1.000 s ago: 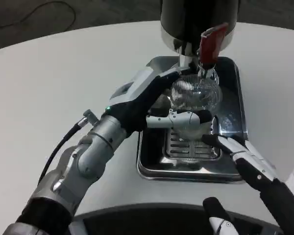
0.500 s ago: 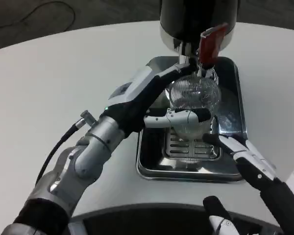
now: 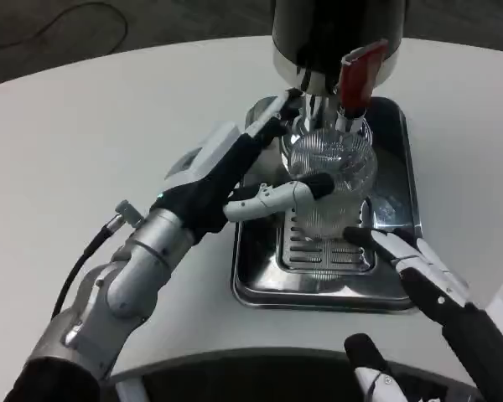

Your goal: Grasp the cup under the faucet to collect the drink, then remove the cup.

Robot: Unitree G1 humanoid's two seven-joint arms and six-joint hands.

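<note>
The clear, ribbed glass cup point(image 3: 331, 172) stands free by my open left hand point(image 3: 260, 163), upright and right under the metal faucet point(image 3: 317, 105) of the black and silver drink dispenser point(image 3: 335, 38). My white and black fingers are drawing away from it: one finger point(image 3: 277, 194) crosses its near side, and others reach toward its far side by the spout. The cup's base rests on the grate below.

Just past my fingertips, above the cup's rim, hangs the dispenser's red tap lever point(image 3: 356, 74). Beneath my left hand lies the shiny steel drip tray point(image 3: 407, 180), with its slotted grate point(image 3: 323, 251) on my near side of the cup.

My right hand point(image 3: 411, 264) hovers near me, at the tray's front right corner, its fingers stretched out flat and apart, holding nothing; its fingertips point toward the cup's foot and stop just short of it.

Everything stands on the round white bench point(image 3: 109, 117). Far off beyond my left forearm, a dark cable point(image 3: 59, 21) curls on the grey floor point(image 3: 176, 17).
</note>
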